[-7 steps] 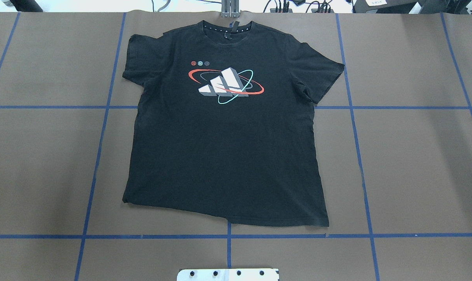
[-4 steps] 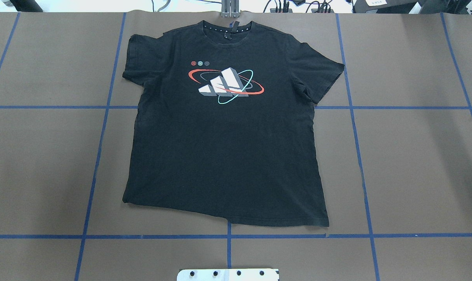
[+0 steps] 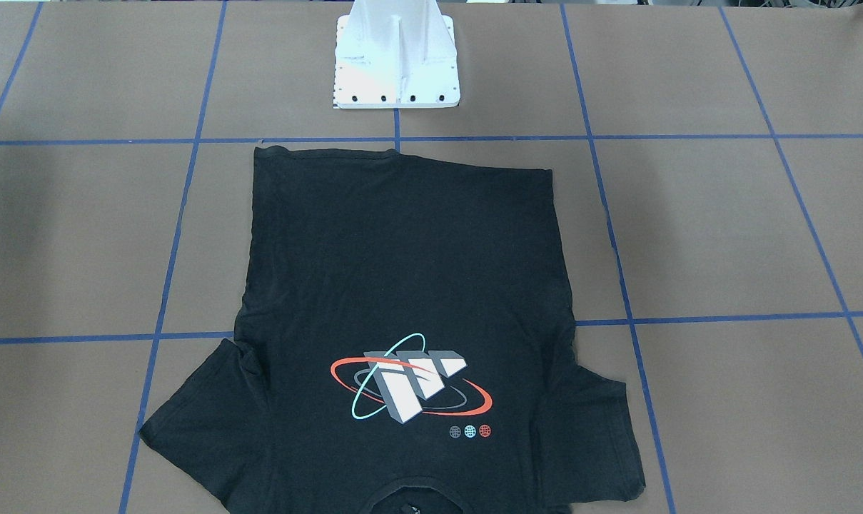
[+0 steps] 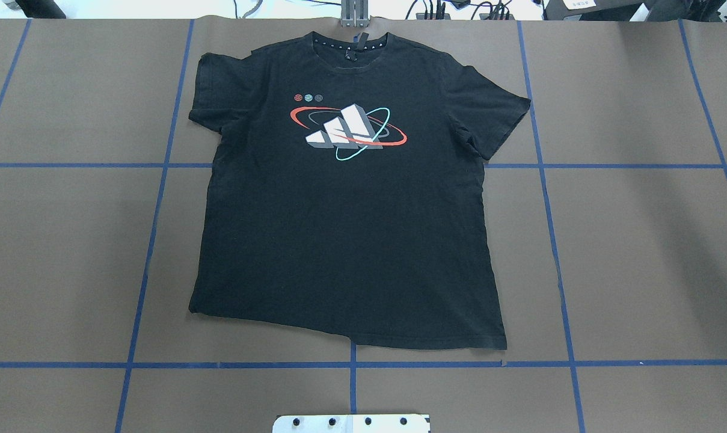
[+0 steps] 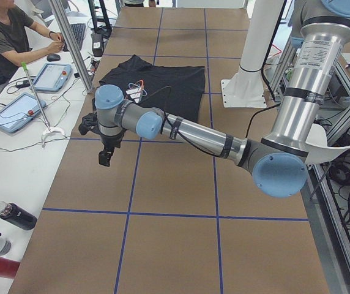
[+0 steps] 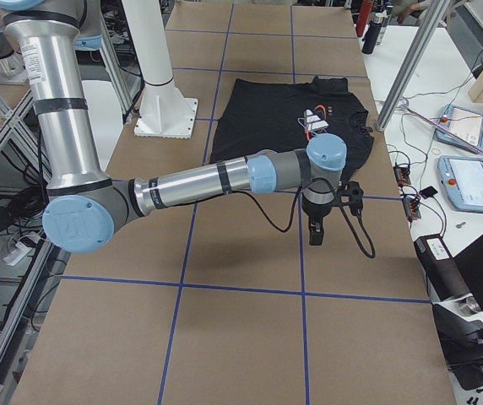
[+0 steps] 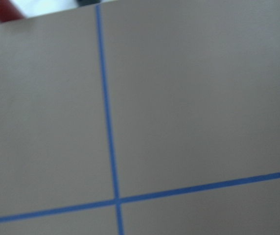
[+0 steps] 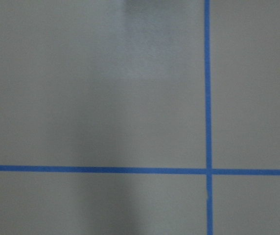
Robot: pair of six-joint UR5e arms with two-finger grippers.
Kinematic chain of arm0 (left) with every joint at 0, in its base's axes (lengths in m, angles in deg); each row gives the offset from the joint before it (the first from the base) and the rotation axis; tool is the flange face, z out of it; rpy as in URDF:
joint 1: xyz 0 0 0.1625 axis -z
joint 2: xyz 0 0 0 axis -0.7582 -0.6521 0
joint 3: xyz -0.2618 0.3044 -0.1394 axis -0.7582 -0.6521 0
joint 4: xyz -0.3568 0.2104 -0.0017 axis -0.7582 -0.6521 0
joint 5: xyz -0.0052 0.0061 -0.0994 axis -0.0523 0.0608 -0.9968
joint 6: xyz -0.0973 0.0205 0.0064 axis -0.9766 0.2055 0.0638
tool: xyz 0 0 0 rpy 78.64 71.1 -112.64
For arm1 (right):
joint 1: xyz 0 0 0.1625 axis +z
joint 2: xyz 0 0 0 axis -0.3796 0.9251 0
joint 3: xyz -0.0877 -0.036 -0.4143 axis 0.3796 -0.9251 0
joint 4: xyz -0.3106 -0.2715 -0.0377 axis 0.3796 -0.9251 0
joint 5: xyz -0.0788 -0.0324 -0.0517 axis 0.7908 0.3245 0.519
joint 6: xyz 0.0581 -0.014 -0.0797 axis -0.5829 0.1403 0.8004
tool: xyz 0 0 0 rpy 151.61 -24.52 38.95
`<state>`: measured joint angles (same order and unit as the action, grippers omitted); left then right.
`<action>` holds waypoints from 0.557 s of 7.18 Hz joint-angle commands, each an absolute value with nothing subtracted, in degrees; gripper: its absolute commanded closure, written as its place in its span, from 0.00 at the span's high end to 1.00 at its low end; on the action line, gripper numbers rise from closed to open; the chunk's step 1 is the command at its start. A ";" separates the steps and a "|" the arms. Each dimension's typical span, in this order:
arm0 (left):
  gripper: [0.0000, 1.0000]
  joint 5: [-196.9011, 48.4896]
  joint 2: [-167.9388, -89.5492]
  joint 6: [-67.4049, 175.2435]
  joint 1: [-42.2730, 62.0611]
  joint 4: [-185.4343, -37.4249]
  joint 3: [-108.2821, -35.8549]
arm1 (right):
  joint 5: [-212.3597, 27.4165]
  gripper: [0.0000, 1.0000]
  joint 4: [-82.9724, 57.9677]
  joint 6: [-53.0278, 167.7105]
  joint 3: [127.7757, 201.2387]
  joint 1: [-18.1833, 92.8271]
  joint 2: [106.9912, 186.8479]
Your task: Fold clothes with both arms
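The black T-shirt point(image 4: 345, 240) lies flat and spread out on the brown table, logo point(image 4: 348, 132) up, collar at the far edge. It also shows in the front-facing view point(image 3: 402, 271). Neither arm shows in the overhead or front-facing views. In the left side view my left gripper point(image 5: 104, 156) hangs over bare table, apart from the shirt point(image 5: 163, 82). In the right side view my right gripper point(image 6: 317, 234) hangs over bare table, apart from the shirt point(image 6: 267, 118). Both are open. Both wrist views show table and blue tape.
The white pedestal base point(image 3: 395, 64) stands just behind the shirt's hem. Blue tape lines point(image 4: 351, 364) grid the table. An operator point(image 5: 7, 37) sits at a side desk with tablets point(image 5: 13, 113) and bottles point(image 5: 16, 215). A metal post point(image 6: 410, 63) stands near the shirt's collar.
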<state>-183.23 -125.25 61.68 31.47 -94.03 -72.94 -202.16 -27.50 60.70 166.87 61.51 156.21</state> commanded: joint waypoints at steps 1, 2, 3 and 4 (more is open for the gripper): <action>1.00 -183.10 -126.55 58.66 27.78 -109.34 -67.18 | -201.99 1.00 -10.04 55.50 159.37 54.88 152.37; 1.00 -183.19 -127.60 52.63 26.21 -113.67 -63.92 | -201.99 1.00 -1.50 51.38 152.09 52.68 149.30; 1.00 -183.10 -129.69 48.82 25.67 -118.50 -62.41 | -201.81 1.00 2.94 47.86 147.24 50.31 146.49; 1.00 -183.28 -131.89 43.04 25.67 -120.03 -60.31 | -200.33 1.00 4.72 43.91 144.75 48.46 142.80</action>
<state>-183.17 -129.48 49.26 26.09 -116.47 -62.87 -201.48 0.44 48.56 149.26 51.01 146.89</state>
